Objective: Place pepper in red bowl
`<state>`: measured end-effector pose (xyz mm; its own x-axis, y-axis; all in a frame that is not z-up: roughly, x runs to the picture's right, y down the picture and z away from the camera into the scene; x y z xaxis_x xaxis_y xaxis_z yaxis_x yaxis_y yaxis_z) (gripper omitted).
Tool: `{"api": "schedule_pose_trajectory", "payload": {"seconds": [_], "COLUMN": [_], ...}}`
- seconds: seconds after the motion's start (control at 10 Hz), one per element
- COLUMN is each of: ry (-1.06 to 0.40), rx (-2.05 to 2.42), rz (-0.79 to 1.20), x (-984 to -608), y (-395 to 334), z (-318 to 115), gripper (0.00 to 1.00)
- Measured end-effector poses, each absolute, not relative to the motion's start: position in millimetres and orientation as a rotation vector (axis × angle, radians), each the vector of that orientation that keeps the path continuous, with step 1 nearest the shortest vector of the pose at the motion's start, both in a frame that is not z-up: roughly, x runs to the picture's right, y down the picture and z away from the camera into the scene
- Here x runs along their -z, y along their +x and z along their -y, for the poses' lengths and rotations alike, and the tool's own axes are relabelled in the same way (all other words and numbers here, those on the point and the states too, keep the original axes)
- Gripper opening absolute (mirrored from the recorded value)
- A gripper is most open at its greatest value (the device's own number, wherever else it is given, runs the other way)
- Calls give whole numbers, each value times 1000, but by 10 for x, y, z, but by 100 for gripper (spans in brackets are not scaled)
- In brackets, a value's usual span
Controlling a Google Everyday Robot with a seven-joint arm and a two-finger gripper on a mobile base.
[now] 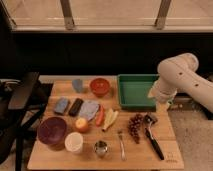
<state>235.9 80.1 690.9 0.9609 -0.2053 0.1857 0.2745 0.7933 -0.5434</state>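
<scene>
Pepper beside yellow pieces; hand beside tray.

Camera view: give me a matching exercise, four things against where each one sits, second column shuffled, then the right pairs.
Things
1. pepper
2. red bowl
3. maroon bowl
4. gripper

Places
a. front left of the table
b. at the right edge of the green tray
c. at the back, just left of the green tray
d. between the grey cloth and the pale yellow pieces

Pairs: 1-d, 2-c, 3-a, 4-b
</scene>
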Motion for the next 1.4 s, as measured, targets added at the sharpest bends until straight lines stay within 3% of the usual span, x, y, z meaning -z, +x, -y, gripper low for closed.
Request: {"api": "schedule_pose_trajectory", "payload": {"seconds": [0.5,1.4], "ry": [-619,-622], "rx": [578,699], "rz": [408,438], "x": [-7136,-7245], "y": [1086,823], "z": [-856,-840], "gripper": [65,65]}}
